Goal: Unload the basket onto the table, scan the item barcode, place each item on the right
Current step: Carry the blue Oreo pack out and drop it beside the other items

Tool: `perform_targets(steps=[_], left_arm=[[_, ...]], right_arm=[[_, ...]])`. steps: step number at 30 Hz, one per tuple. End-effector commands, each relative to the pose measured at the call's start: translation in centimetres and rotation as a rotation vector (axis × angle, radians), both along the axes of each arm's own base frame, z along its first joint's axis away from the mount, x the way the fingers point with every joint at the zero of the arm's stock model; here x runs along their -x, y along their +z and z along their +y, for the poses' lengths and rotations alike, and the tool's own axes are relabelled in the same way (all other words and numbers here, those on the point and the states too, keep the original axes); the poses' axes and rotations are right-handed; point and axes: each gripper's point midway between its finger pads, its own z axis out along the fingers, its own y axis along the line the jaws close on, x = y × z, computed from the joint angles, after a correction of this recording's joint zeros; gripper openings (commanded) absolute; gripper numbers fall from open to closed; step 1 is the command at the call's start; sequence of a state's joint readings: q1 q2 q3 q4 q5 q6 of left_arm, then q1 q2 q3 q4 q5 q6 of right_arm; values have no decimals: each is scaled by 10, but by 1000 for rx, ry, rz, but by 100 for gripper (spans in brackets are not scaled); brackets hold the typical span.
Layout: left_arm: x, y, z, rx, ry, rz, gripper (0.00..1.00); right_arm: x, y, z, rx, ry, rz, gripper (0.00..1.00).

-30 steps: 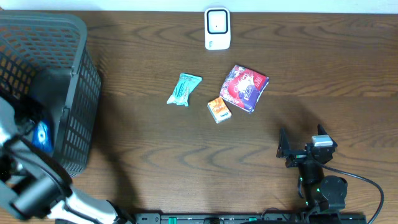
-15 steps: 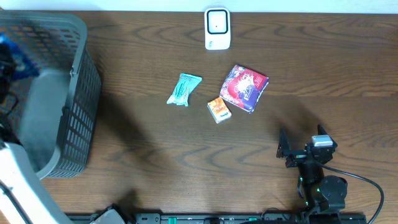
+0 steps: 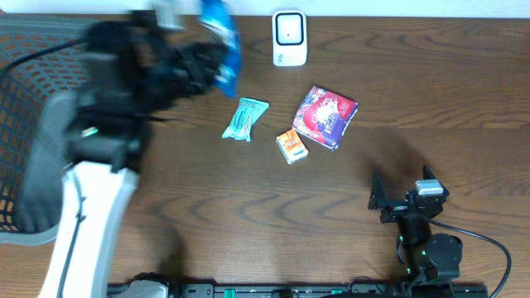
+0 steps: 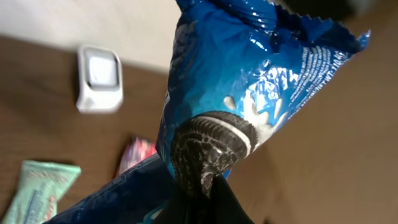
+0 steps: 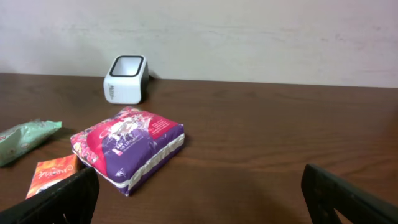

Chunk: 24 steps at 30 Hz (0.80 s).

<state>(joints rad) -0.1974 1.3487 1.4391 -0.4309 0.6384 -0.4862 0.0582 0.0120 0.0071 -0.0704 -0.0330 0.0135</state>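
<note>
A blue cookie packet (image 3: 220, 40) hangs in the air at the back of the table, and my left gripper (image 3: 201, 64) is shut on its middle. The left wrist view is mostly filled by the packet (image 4: 249, 81), with the gripper (image 4: 205, 200) pinching it in the middle. Just to the packet's right stands the white barcode scanner (image 3: 289, 37), which also shows behind it (image 4: 99, 78). My right gripper (image 3: 402, 195) rests near the front right, open, with nothing between its fingers (image 5: 62, 199).
A dark mesh basket (image 3: 25, 108) occupies the left side, partly behind my left arm. In the middle lie a green packet (image 3: 245, 118), a small orange box (image 3: 291, 146) and a purple-pink packet (image 3: 325, 116).
My left arm has lifted the blue packet out of the basket and swung it right, close to the scanner. The right arm has not moved.
</note>
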Motion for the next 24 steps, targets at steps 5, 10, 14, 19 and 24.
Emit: perform_targets(steps=[5,10,14,19,24], left_arm=[[-43,-93,-28,-407,42,-1,7],[-53,-156,-59,-418,12,140,7],[-58,-197,-73,-409,18,245,8],[-57,-233,-79,-407,36,349,8],[-56,-238,-78,-414,33,364,74]], right_arm=[[0,0,-2,11,-9,-1,99],[0,0,-2,11,-9,-1,99],[0,0,-2,11,-9,-1,99],[0,0,-2,11,-9,-1,99],[0,0,-2,11,-9,-1,99]])
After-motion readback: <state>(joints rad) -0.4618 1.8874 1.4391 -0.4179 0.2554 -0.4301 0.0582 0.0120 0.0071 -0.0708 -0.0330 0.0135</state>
